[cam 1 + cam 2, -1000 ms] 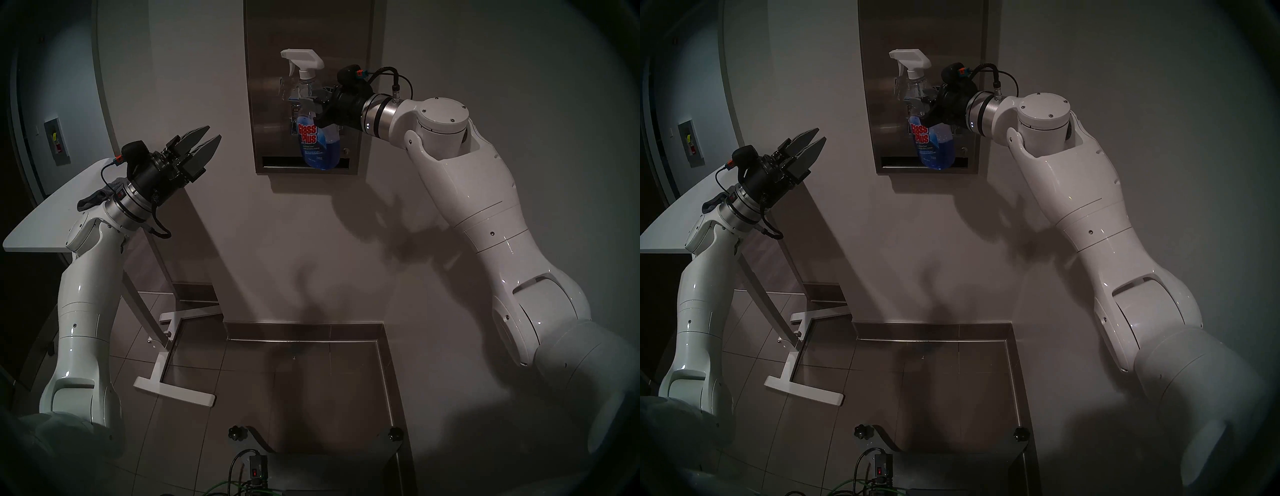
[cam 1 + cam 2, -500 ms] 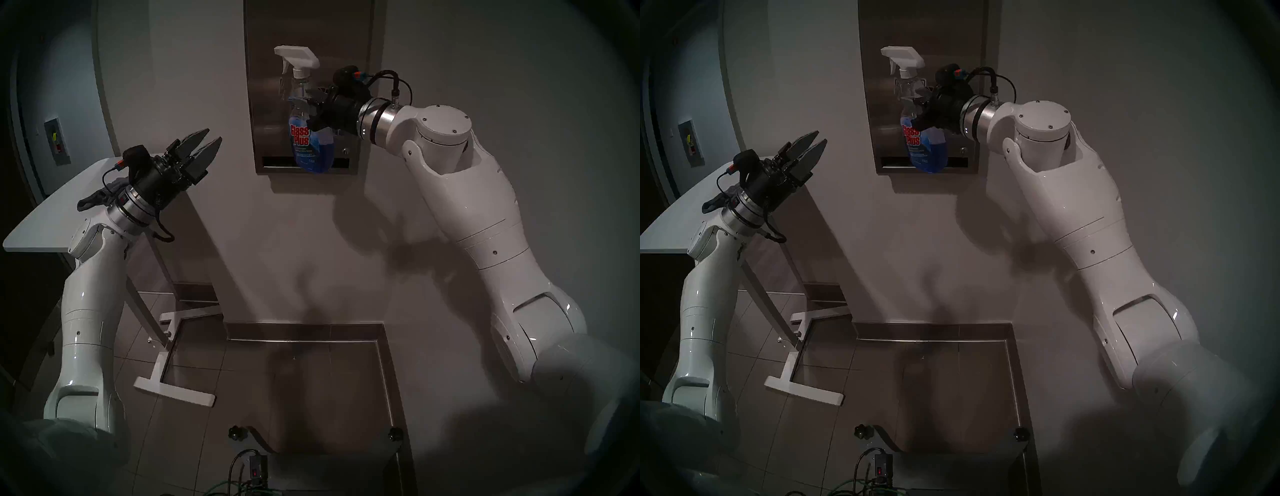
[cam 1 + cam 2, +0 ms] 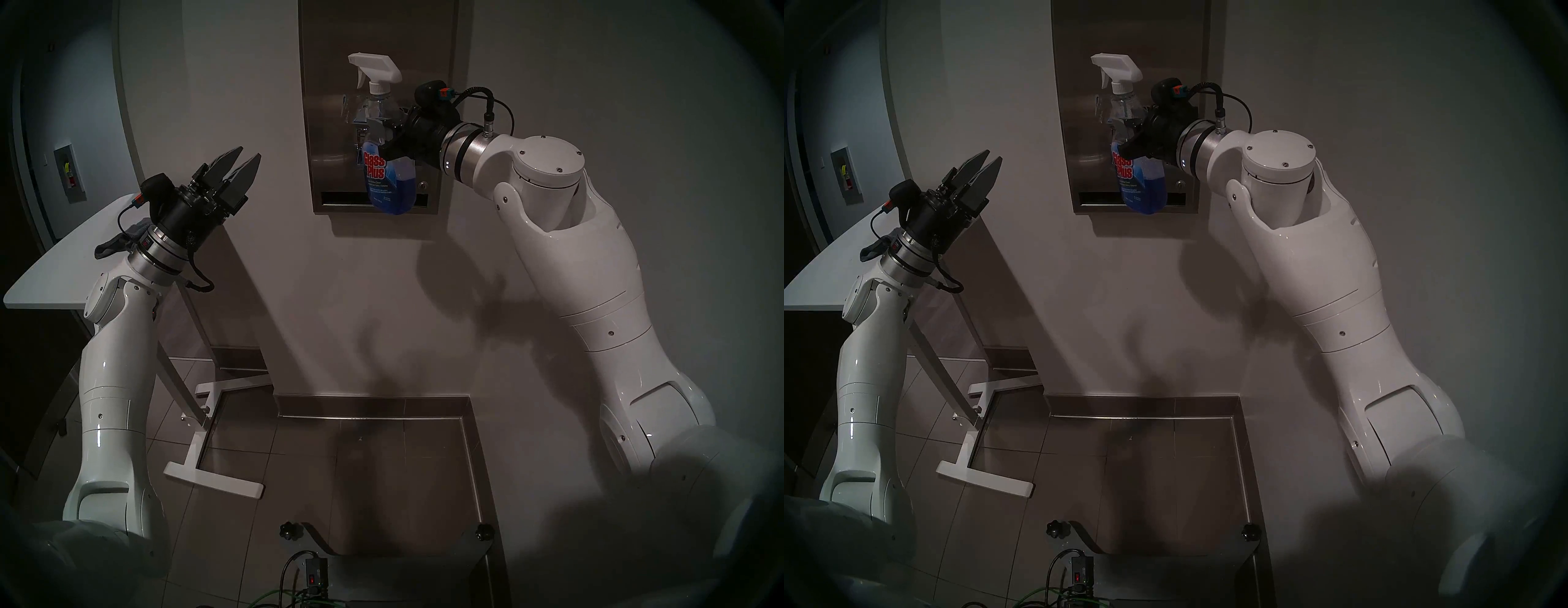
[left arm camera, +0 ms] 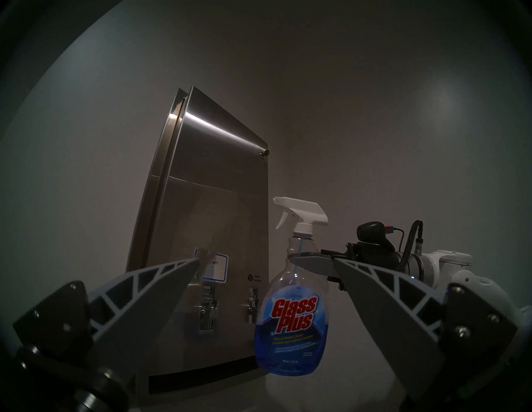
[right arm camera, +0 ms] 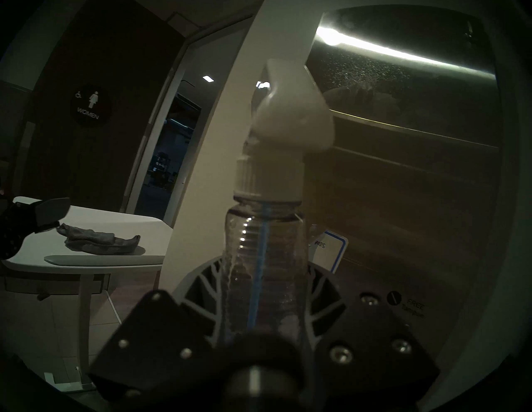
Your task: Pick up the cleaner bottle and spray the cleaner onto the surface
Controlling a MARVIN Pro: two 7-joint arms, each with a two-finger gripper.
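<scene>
Head stereo left: upper middle of your frame, the right end effector (image 3: 377,127) is clamped on the neck of the cleaner bottle (image 3: 388,170), holding it upright in front of the steel dispenser panel (image 3: 322,110). The white trigger head (image 3: 375,70) points toward frame left. Blue liquid fills the lower half. At middle left, the left end effector (image 3: 239,163) hangs empty, fingers wide apart, aimed up and right. Behind its wrist you see the white desk (image 3: 55,271) carrying a dark cloth (image 3: 112,246).

Head stereo right: same layout, shifted left. Bottle (image 3: 1142,178) in front of the panel's (image 3: 1076,127) lower half, its base level with the bottom slot (image 3: 1098,197). Left end effector (image 3: 983,163) at middle left, well apart from the bottle.

Left wrist: your own two fingers rise from the bottom corners, spread wide, nothing between them. The bottle (image 4: 292,322) sits at lower centre, "Glass Plus" label facing you, just right of the panel (image 4: 207,201). A grey finger (image 4: 312,261) of the right end effector presses the clear neck. Two small levers (image 4: 208,313) show low on the panel.

Right wrist: bottle neck (image 5: 263,259) fills the centre, gripped between both fingers, blue dip tube visible inside. Panel (image 5: 403,187) on the right half, fine speckles near its bright upper band. Desk (image 5: 115,218) and cloth (image 5: 100,240) at lower left.
</scene>
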